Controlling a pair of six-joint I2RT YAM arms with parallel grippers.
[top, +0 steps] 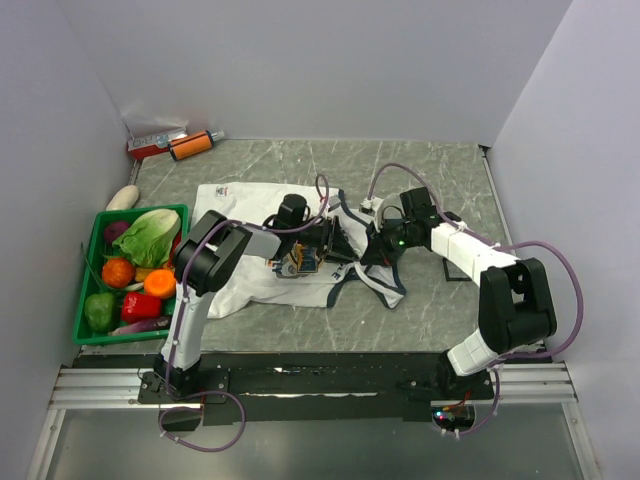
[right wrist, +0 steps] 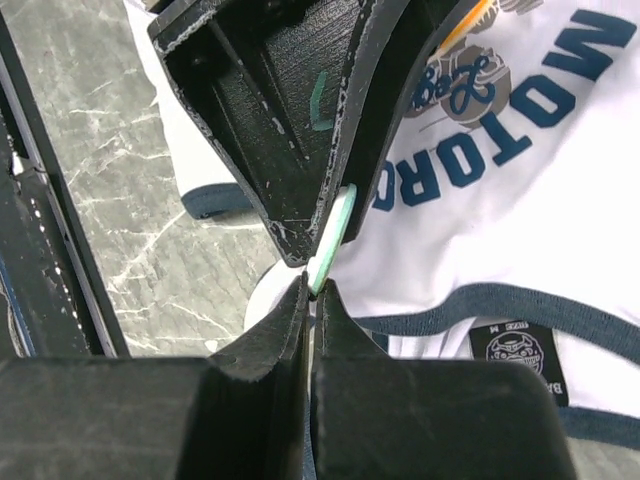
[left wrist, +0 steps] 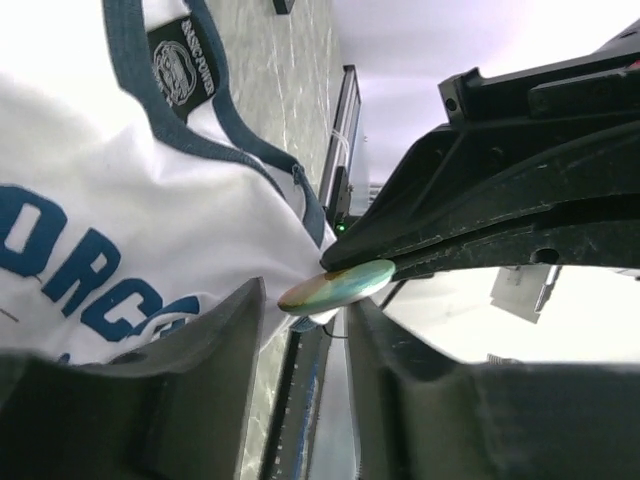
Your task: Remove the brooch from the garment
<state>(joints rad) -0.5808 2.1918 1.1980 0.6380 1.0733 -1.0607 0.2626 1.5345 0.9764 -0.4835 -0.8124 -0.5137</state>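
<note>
Brooch (left wrist: pixel 337 285), iridescent disc, pinned on white jersey (left wrist: pixel 120 200): edge clamped in R gripper (right wrist: pixel 312 285); L gripper (left wrist: pixel 305 300) fingers apart, flanking it.

The white sleeveless cloth jersey (left wrist: pixel 120 200) looks soft and matt. The small round brooch (left wrist: pixel 337 285) is glossy, with a pearly green-gold sheen. The black fingers (right wrist: pixel 250 120) of the left gripper (left wrist: pixel 303 300) are matt, finely ridged plastic. The grey veined tabletop (top: pixel 440 170) looks smooth; at nine o'clock of the jersey, the green basket (top: pixel 130 210) is shiny plastic.
</note>
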